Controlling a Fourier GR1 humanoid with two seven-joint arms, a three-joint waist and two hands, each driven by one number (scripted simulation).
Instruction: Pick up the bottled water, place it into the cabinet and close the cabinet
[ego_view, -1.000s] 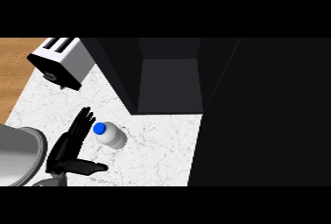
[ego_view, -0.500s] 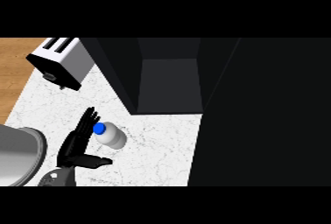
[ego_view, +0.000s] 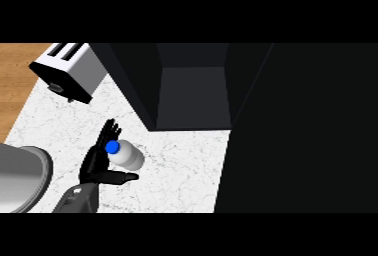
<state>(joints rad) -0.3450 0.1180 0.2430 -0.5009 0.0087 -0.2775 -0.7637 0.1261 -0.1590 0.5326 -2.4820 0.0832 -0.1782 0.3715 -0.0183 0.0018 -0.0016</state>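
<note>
The bottled water (ego_view: 125, 154), a white bottle with a blue cap (ego_view: 112, 147), stands on the white marble counter (ego_view: 177, 165), just in front and to the left of the dark cabinet (ego_view: 193, 97), whose inside is open to view. My left hand (ego_view: 98, 164) comes in from the lower left and is right against the bottle's left side. Its fingers (ego_view: 109, 131) are straight and point away from me, and its thumb (ego_view: 122, 177) sticks out under the bottle. The hand is open and not curled round the bottle. My right hand is out of sight.
A white toaster (ego_view: 70, 70) stands at the back left of the counter. A large grey metal bowl (ego_view: 18, 175) sits at the left edge, close to my left forearm (ego_view: 76, 200). A wide dark panel (ego_view: 303, 130) fills the right side. Wooden floor (ego_view: 18, 75) shows at far left.
My left hand has moved right and a little forward, closing the gap to the bottle's left side. The bottle has stayed where it was.
</note>
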